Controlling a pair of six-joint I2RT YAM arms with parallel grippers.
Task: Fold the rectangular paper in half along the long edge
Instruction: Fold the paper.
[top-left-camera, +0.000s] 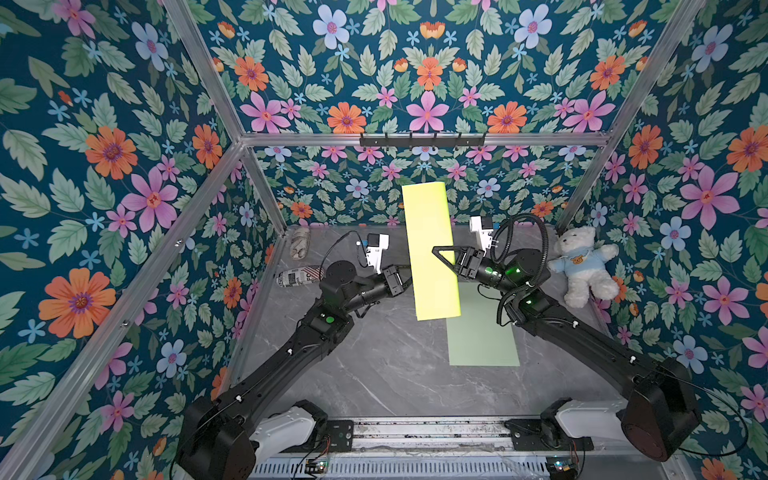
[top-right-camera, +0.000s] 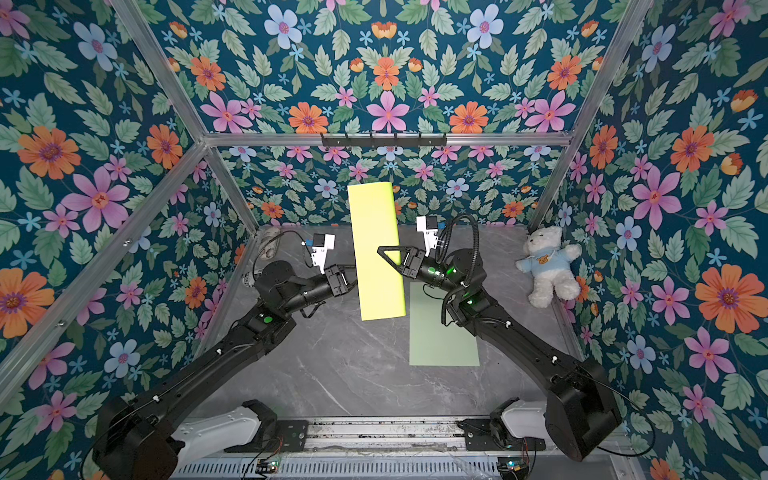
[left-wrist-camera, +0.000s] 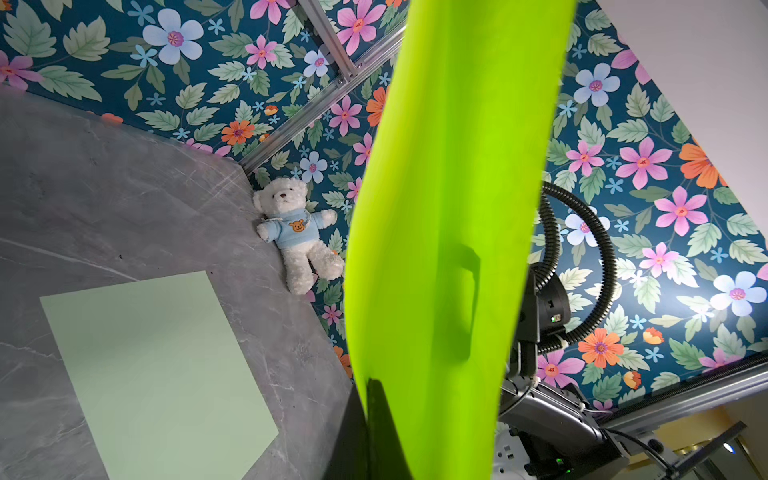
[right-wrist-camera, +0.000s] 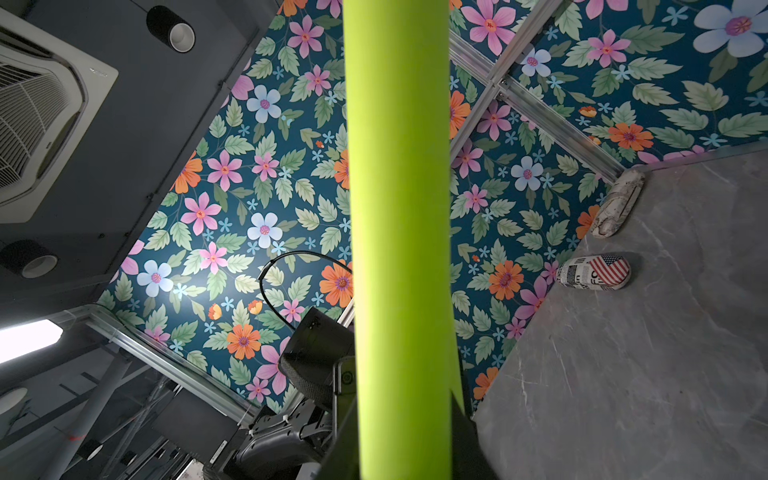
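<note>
My left gripper (top-left-camera: 405, 279) pinches the paper (top-left-camera: 430, 249) at 9 o'clock so the right gripper (top-left-camera: 441, 255), grip unclear, can crease its 3 o'clock bend.

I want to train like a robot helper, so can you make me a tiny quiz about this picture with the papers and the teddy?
1. True or false: the bright yellow-green paper lies flat on the table.
2. Which toy lies by the wall? A: teddy bear. B: duck. C: car.
3. Fill in: the pale green sheet lies flat on the ____.
Key: 1 false, it is held up in the air; 2 A; 3 table.
</note>
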